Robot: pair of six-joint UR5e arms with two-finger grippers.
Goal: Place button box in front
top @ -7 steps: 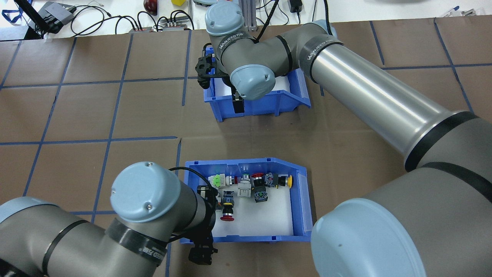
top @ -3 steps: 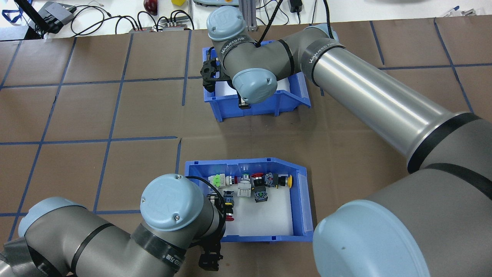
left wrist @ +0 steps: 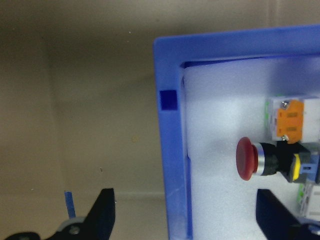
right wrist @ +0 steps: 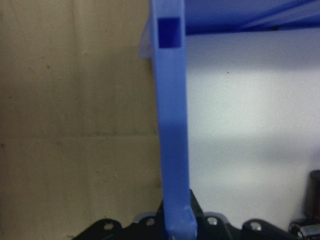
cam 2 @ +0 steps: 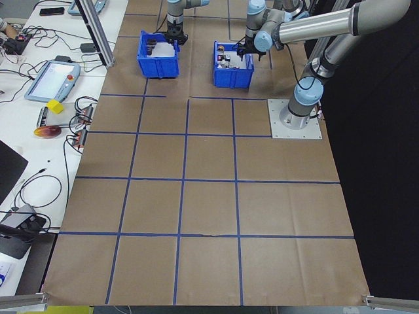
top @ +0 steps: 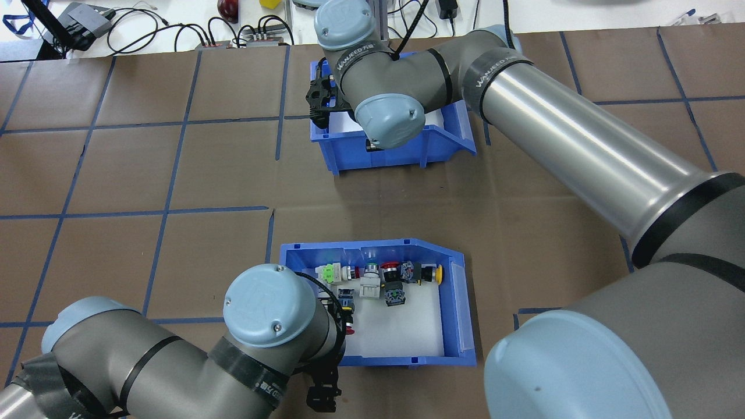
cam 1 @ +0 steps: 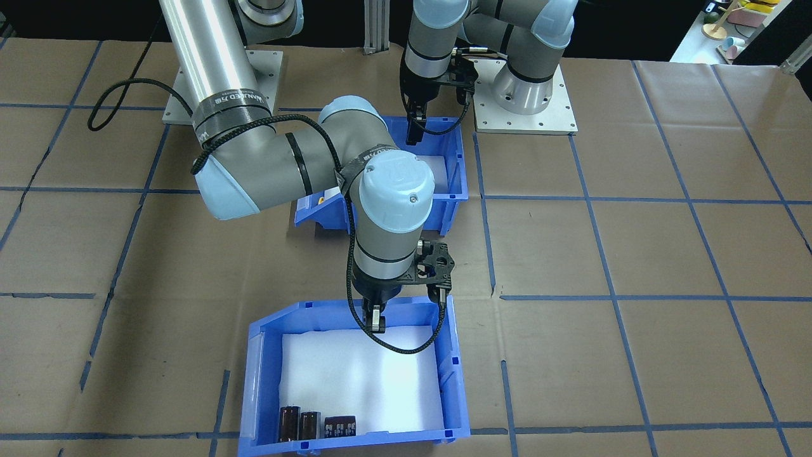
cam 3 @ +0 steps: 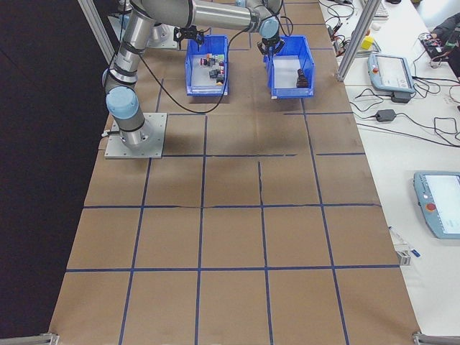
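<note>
Here the button box (top: 372, 244) was shown resting flat on the table (top: 174, 174) at the robot's near side, its switches gathered along the far wall on the white liner. The left gripper (left wrist: 185, 220) was held spread wide astride the box's near wall, one of its fingers (left wrist: 102, 215) outside over the table and the other inside over the liner; nothing was yet grasped. The second bin (cam 1: 453, 368), holding a few dark cylinders (cam 1: 298, 424), was placed farther from the robot, and the right gripper (cam 1: 379, 320) appeared to be clamped on its thin wall. Several hazards could be judged from this arrangement. The red-capped switch (left wrist: 247, 159) was seen lying close to the inner finger, so it might be struck or pinched as the jaws were brought together. A hold taken on one thin wall near a corner might allow the box to pivot or tip, and the loose switches could then be shifted or spilled. The paths of the two bins might also be crossed, so that a collision between the arms was conceivable
</note>
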